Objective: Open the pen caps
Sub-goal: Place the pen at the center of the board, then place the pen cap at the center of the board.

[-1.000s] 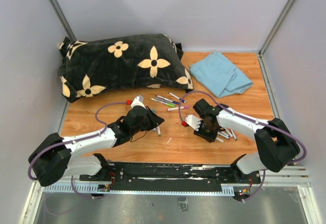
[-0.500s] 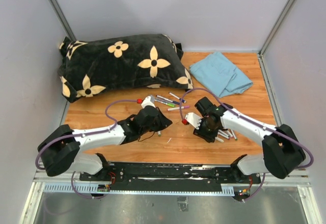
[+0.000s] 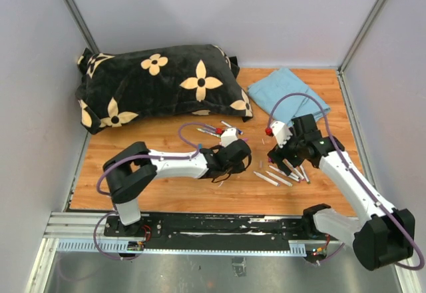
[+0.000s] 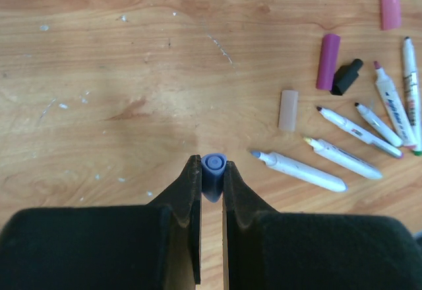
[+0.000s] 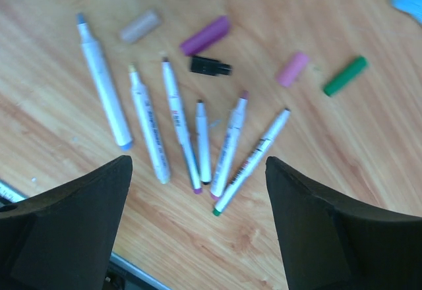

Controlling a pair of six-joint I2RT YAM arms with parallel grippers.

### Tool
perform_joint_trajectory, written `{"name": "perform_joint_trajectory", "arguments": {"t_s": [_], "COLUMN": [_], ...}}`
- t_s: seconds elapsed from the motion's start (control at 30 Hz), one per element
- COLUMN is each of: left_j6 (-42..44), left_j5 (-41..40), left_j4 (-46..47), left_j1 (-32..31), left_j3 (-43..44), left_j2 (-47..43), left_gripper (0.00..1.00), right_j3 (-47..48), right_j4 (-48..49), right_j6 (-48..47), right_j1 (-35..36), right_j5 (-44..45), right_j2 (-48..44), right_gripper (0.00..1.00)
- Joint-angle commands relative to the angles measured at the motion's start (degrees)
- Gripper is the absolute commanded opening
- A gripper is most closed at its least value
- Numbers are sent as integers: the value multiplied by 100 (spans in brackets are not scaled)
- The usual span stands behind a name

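My left gripper (image 4: 212,166) is shut on a small blue pen cap (image 4: 213,165), held just above the wood; from the top view the left gripper (image 3: 234,154) sits mid-table. Loose pen caps lie to its right: a purple one (image 4: 328,61), a black one (image 4: 346,77), a pink one (image 4: 390,9) and a pale one (image 4: 288,110). My right gripper (image 5: 199,165) is open and holds nothing, hovering over several uncapped white pens (image 5: 177,122), with a green cap (image 5: 345,75) further out. A blue-tipped pen (image 5: 102,79) lies at the left of that row.
A black flowered pillow (image 3: 156,86) fills the back left, and a folded blue cloth (image 3: 291,96) lies at the back right. A few capped pens (image 3: 214,132) rest just behind the left gripper. The metal rail (image 3: 219,230) borders the near edge.
The left arm swept right to mid-table, still gripping the blue cap. The right gripper opened wide and drew back to the right, above the row of uncapped pens.
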Motion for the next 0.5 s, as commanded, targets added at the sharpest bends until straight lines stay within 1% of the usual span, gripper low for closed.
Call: {"name": "perform_joint_trajectory", "arguments": {"t_s": [0.0,0.13,0.33,0.43,0.47], "left_j6": [168,160,263,306,304], "left_j5": [-397,-499,-680,-726,-737], "left_j4": [-822,-866,-1120,-1216,-1235], "left_j1": [-99,-122,-120,-128,-129], "left_j3": [723,1034,1392,1502,1522], "left_j2": [571,852,1137,1202,1212], "left_gripper": [0,2,4,7,10], "right_j3": [88,54,44,39,43], "right_j4": [279,387,397,401,395], "right_j6": [262,308,309,307,303], "right_j1": [-595,-678,-687,-687,-687], "right_j5": [132,195,220,233,231], "right_j2": [-404,-613,-597,-583,-581], "right_gripper": [84,85,86,86,86]}}
